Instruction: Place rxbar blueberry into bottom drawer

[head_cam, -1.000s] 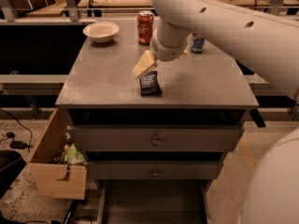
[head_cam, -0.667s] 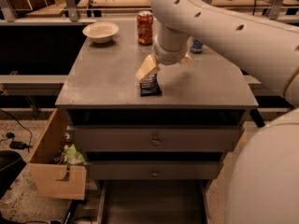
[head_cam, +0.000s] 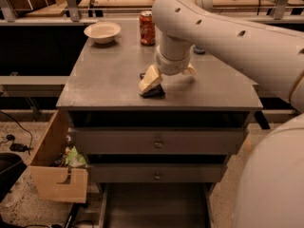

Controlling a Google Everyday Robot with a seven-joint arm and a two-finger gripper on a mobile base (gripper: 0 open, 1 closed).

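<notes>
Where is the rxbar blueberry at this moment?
In the camera view, the rxbar blueberry lies on the grey cabinet top, near the middle of its front edge, under the gripper and in front of the red can.

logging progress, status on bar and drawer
Tool low over the small dark-wrapped snack bar on the grey cabinet top. Bottom grey metal drawer open below. Red can, white bowl far back, clear of the path.

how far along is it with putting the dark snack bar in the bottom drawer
Done: the lowest grey metal drawer is pulled open. In hand: the gripper sits down over the small dark-wrapped snack bar on the grey cabinet top, not yet lifted. Left: raise it, carry it down, set it in the drawer.
</notes>
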